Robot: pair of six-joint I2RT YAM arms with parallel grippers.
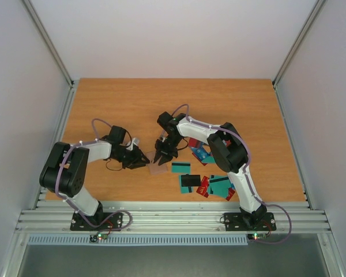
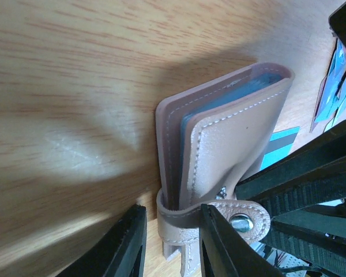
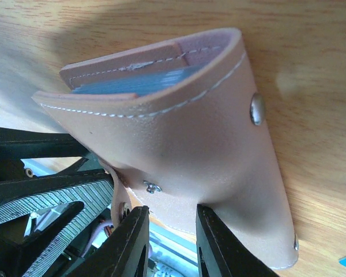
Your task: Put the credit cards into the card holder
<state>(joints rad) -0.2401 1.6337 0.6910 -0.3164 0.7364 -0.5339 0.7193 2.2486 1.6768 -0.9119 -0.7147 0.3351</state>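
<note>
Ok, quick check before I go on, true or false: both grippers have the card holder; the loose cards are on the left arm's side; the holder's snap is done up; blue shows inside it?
1. The left gripper and the right gripper each have an edge of the card holder between their fingers. True.
2. The loose cards lie on the left arm's side. False: they lie by the right arm.
3. The holder's snap is done up. False: the stud is bare and the holder gapes open.
4. Blue shows inside the holder. True.
</note>
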